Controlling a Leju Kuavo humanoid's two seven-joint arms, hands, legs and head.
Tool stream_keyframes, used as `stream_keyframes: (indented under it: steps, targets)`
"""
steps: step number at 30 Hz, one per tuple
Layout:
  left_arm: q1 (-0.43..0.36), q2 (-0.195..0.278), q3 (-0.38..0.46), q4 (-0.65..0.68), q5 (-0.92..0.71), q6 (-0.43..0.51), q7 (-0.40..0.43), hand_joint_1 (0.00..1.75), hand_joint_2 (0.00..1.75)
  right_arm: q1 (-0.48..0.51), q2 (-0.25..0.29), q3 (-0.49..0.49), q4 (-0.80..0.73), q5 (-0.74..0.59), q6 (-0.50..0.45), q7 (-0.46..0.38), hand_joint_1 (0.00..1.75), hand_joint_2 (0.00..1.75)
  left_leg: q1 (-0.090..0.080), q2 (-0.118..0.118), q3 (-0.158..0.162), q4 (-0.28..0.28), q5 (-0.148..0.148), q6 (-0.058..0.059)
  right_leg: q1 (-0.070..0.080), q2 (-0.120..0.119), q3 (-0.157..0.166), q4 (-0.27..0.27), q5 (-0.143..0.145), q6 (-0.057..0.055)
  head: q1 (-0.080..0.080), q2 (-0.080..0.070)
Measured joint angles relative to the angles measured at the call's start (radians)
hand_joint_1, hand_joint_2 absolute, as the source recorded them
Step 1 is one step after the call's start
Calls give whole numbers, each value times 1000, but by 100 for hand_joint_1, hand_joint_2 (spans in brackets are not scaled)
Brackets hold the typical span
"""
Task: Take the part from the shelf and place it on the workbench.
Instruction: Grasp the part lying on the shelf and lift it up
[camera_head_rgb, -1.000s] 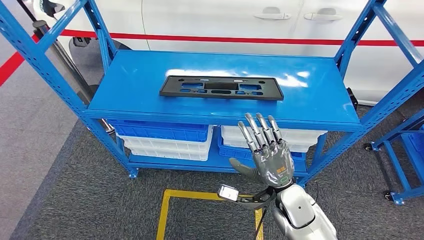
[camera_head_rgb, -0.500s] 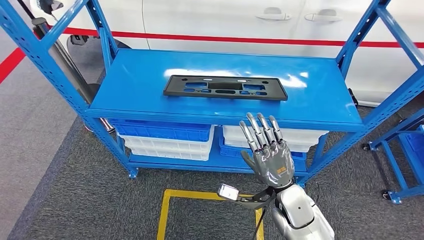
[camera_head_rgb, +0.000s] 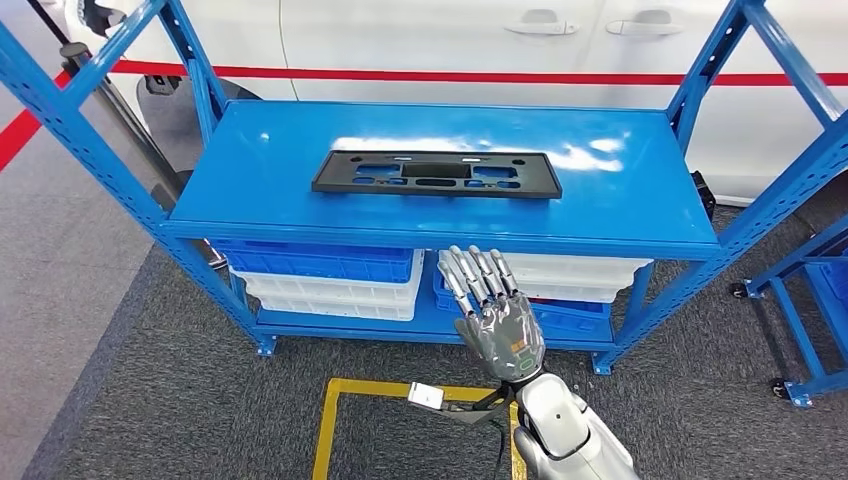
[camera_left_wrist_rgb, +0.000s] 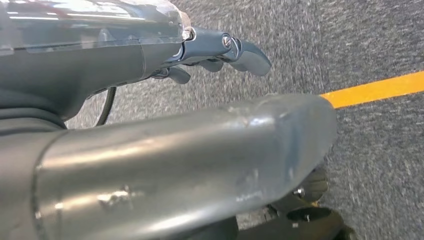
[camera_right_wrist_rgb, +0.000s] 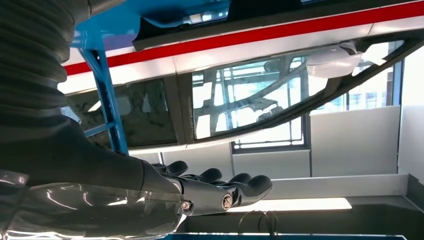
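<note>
Black part (camera_head_rgb: 436, 173): lies flat at frame centre on the top board of the blue shelf (camera_head_rgb: 640, 205), untouched. Right hand (camera_head_rgb: 492, 318): lower centre, below the board's front edge, fingers straight and apart, empty. Left hand (camera_left_wrist_rgb: 220, 50): over grey carpet (camera_left_wrist_rgb: 350, 40), fingers loosely extended, holding nothing

Grey carpet (camera_head_rgb: 130, 420) (yellow floor tape (camera_head_rgb: 330, 420)), white car (camera_head_rgb: 450, 40) behind.
</note>
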Motion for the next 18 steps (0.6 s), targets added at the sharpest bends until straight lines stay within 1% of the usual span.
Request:
stream_keyframes:
  steps: [1, 2, 3, 4, 5, 6, 7, 8, 9, 10, 11, 13, 14, 15, 16, 17, 18]
  targets:
    - [0, 0, 6, 0, 2, -1, 0, 0, 0, -4, 0, 8, 8, 0, 0, 0, 0, 175, 1, 1, -23, 51, -30, -3, 0, -1, 1, -1, 0, -6, -2, 0]
    - [0, 0, 12, 0, 4, -2, 0, 0, 0, -7, 0, 14, 16, 0, 0, 0, 0, 175, 1, 1, -54, 119, -63, -6, 2, -2, 2, -2, -2, -10, -4, 0]
    - [0, 0, 16, 0, 8, -5, 0, 0, 0, -9, 1, 19, 24, 0, 0, 0, 0, 175, 1, 1, -87, 187, -88, -7, 4, -3, 2, -1, -6, -14, -4, 0]
    - [1, 0, 21, 0, 13, -12, 0, 0, 0, -9, 1, 23, 30, -1, 0, -2, 0, 175, 1, 1, -112, 235, -97, -7, 6, -3, 3, -1, -10, -16, -4, 0]
    - [2, 0, 26, 0, 19, -21, 0, 0, 0, -8, 2, 25, 36, 0, 0, -6, 0, 175, 1, 1, -120, 248, -87, -5, 8, -2, 6, 0, -16, -17, -4, 0]
    - [3, 0, 33, 0, 25, -29, 1, 0, 0, -8, 3, 27, 41, 0, 0, -10, 0, 175, 0, 1, -107, 219, -58, -1, 10, -2, 12, 1, -21, -18, -4, 0]
    - [4, 1, 39, 0, 29, -35, 4, 0, 0, -8, 6, 28, 46, 0, 0, -14, 0, 175, 0, 1, -78, 158, -20, 5, 12, -2, 19, 1, -25, -17, -4, 0]
    - [4, 1, 46, 0, 31, -37, 8, 0, 0, -8, 8, 29, 51, 0, 0, -17, 0, 175, -3, 2, -44, 89, 8, 12, 14, -2, 28, 1, -30, -15, -4, 0]
    - [4, 2, 51, 0, 32, -37, 12, 0, 0, -9, 11, 29, 55, 0, 0, -19, 0, 175, -5, 3, -14, 27, 23, 19, 16, -2, 33, 2, -35, -11, -4, 0]
    - [3, 3, 54, 0, 31, -37, 15, 0, 0, -8, 13, 29, 58, 1, 0, -20, 0, 175, -8, 5, 5, -14, 26, 24, 17, -2, 38, 0, -39, -6, -3, 0]
    - [3, 4, 57, 0, 30, -36, 19, 0, 0, -8, 15, 30, 61, 3, 0, -20, 0, 175, -11, 5, 15, -34, 18, 29, 17, -2, 41, 1, -39, 1, -3, 0]
    - [7, 4, 59, 0, 27, -35, 24, 0, 0, -5, 16, 31, 65, 6, 0, -20, 0, 175, -10, 4, 31, -52, 14, 39, 15, -2, 47, 6, -35, 14, -3, 0]
    - [10, 4, 60, 0, 25, -35, 26, 0, 0, -3, 16, 31, 67, 8, 0, -19, 0, 175, -7, 4, 44, -60, 13, 44, 15, -2, 45, 20, -35, 20, -2, 0]
    - [11, 4, 60, 0, 23, -34, 27, 0, 0, -3, 16, 31, 68, 8, -1, -19, 0, 175, -5, 3, 59, -66, 10, 48, 13, -2, 32, 46, -39, 24, 0, 0]
    - [12, 3, 61, 0, 21, -33, 28, 0, 0, -2, 16, 31, 69, 8, -1, -18, 0, 175, -3, 3, 73, -70, 7, 51, 12, -1, 5, 90, -49, 28, 3, 0]
    - [12, 3, 61, 0, 20, -33, 28, 0, 0, -1, 16, 31, 70, 8, -1, -18, 0, 175, -3, 3, 84, -72, -1, 53, 10, -1, -36, 148, -63, 33, 7, 0]
    - [12, 3, 61, 0, 20, -33, 28, 0, 0, 2, 16, 31, 72, 8, -2, -17, 0, 175, -3, 3, 94, -73, -10, 53, 8, -1, -84, 207, -82, 37, 9, 0]
